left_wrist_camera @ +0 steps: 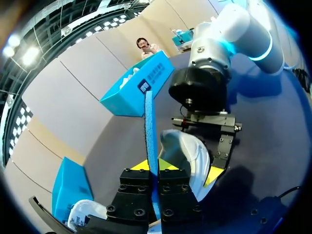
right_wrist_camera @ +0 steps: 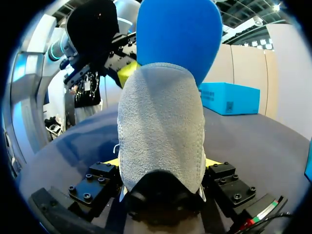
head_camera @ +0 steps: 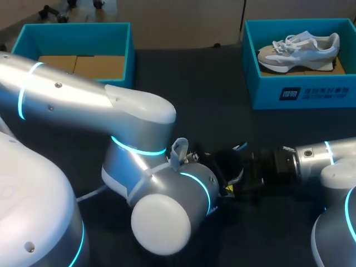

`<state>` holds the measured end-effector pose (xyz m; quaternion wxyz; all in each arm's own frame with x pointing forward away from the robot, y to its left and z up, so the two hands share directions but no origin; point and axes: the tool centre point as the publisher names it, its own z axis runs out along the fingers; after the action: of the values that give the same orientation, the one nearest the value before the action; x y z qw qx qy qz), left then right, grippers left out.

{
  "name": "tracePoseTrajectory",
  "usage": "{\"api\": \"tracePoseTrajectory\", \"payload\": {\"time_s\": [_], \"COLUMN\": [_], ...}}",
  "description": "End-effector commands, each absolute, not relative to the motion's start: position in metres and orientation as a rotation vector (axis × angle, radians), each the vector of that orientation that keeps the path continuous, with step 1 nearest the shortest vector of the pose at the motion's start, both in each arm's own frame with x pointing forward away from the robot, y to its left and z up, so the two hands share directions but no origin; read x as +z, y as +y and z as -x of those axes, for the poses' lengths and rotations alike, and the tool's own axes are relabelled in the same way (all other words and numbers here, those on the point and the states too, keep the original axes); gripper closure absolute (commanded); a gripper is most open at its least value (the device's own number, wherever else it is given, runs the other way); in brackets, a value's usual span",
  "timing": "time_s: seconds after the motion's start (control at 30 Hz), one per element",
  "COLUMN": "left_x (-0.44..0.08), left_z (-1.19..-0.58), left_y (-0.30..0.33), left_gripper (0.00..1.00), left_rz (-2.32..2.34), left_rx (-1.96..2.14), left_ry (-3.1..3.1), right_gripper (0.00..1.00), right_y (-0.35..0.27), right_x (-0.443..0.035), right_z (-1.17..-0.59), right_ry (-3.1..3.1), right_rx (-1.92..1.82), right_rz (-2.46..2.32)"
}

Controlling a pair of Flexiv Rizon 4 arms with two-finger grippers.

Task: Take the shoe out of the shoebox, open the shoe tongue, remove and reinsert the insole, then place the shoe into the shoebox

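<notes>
Close in over the front of the table (head_camera: 211, 94) the two arms meet. The right tool (right_wrist_camera: 161, 162) is clamped on the grey-and-white shoe (right_wrist_camera: 161, 122), a finger on either side, holding it off the surface. The left tool (left_wrist_camera: 155, 165) is pinched together on the blue insole (left_wrist_camera: 150, 126), which stands up edge-on from between its fingers just beside the shoe's opening. So the early steps look done: the shoe is out of its box and the insole has been taken hold of. Whether it is coming out or going back in I cannot tell, and how much of it sits inside the shoe is hidden. The tongue cannot be made out either. What is left, as I judge it, is to seat the insole flat and carry the shoe back. Further off, at the far edge, sit two blue boxes well apart. The left box (head_camera: 72, 26) shows only cardboard inside, while the right box (head_camera: 311, 92) holds a second shoe (head_camera: 300, 49), so the left one is probably where this shoe belongs.
</notes>
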<state>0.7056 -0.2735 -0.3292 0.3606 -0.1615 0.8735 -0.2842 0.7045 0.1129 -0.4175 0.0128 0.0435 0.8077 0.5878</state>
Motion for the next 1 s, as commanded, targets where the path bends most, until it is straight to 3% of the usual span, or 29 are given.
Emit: {"api": "tracePoseTrajectory", "payload": {"time_s": [0.03, 1.0], "left_x": [-0.311, -0.251], "left_z": [-0.71, -0.722], "left_y": [-0.268, -0.306], "left_gripper": [1.0, 1.0], "left_rz": [0.417, 0.599], "left_rx": [-0.748, -0.757], "left_ry": [2.297, 2.558], "right_gripper": [1.0, 1.0], "right_y": [0.115, 0.115], "right_x": [-0.417, -0.417], "right_z": [-0.704, -0.704], "right_ry": [2.519, 2.519], "right_rx": [1.827, 1.827], "right_rz": [-0.137, -0.137]}}
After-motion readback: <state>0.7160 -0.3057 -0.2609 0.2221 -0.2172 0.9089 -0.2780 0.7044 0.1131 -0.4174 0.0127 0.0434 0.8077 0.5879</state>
